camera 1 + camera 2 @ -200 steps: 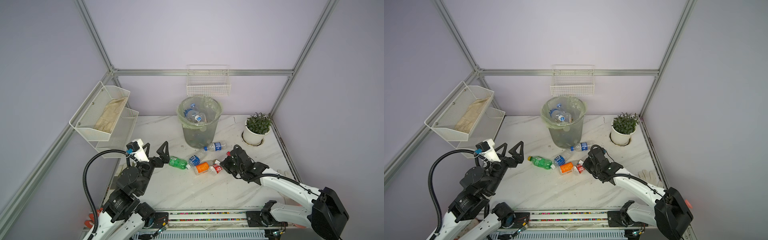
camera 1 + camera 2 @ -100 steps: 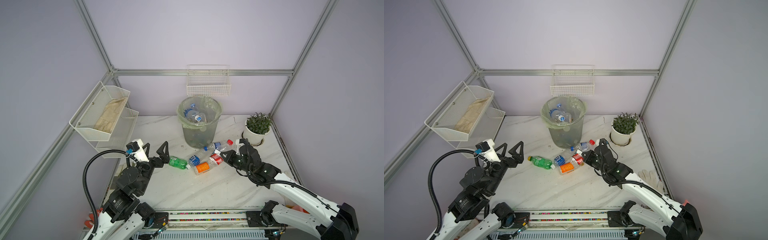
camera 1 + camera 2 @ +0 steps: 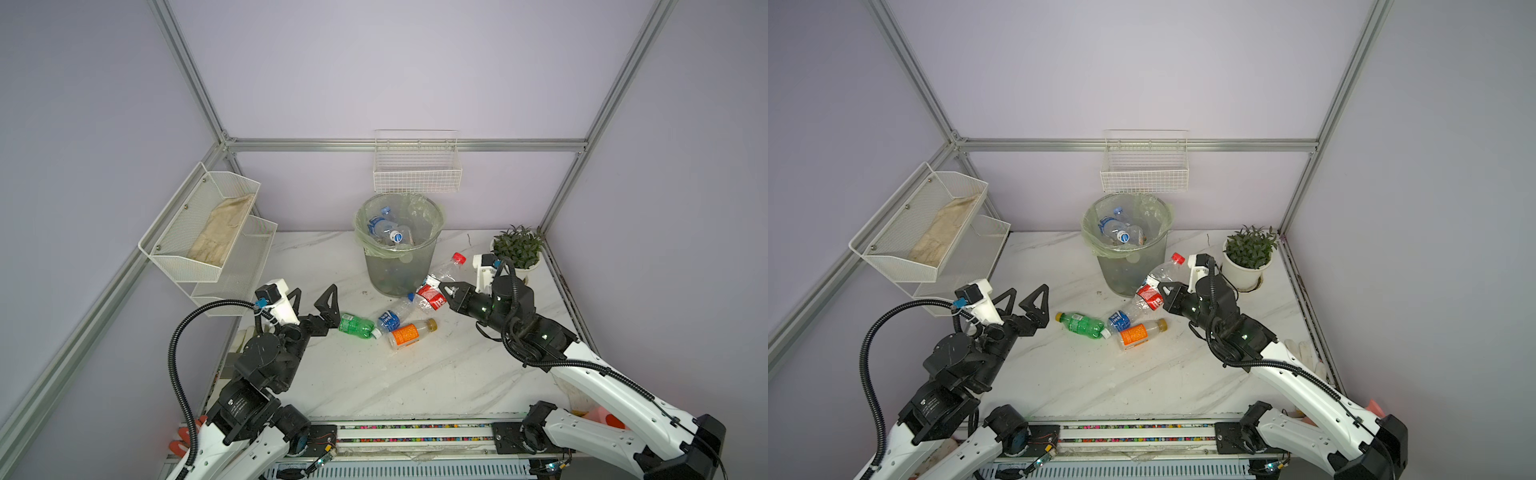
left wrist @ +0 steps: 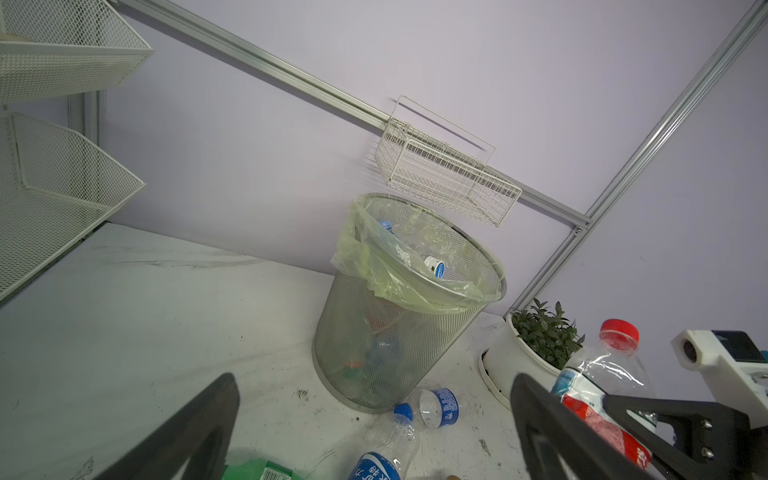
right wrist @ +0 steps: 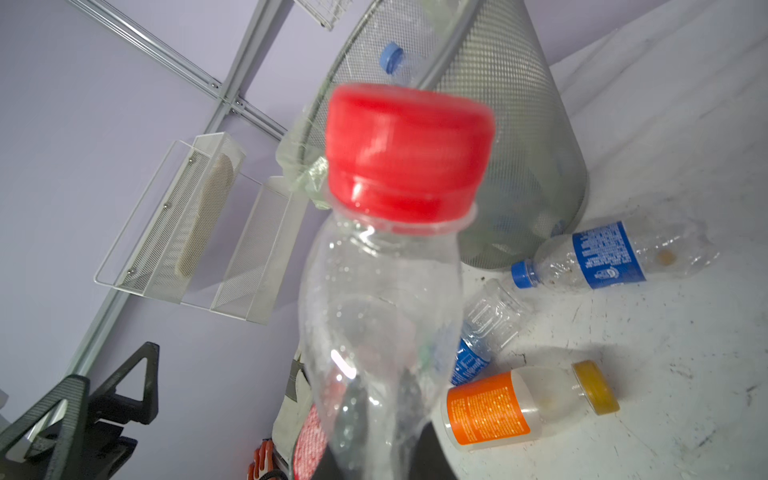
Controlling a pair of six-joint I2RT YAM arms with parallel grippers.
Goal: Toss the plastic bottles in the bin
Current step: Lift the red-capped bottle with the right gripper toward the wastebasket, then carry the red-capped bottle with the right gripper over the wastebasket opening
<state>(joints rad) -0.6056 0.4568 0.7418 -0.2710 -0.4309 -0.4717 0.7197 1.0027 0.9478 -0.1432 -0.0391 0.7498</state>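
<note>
Red-capped bottle (image 3: pixel 444 274), clamped at its label by my right gripper (image 3: pixel 444 289); I judge it may pivot and clip the bin (image 3: pixel 386 270) rim. Left gripper (image 3: pixel 312 300) spread wide, empty.

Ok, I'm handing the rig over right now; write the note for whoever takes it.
Right end effector: shut on the red-label bottle, held cap-up beside the bin, not yet over it.
Left end effector: open, empty, close to the green bottle.
Done: several bottles already lie in the bin.
Left: drop the held one, then clear four off the table: the green bottle, orange-label bottle, a blue-label bottle, and a second blue-label bottle by the bin's foot.
</note>
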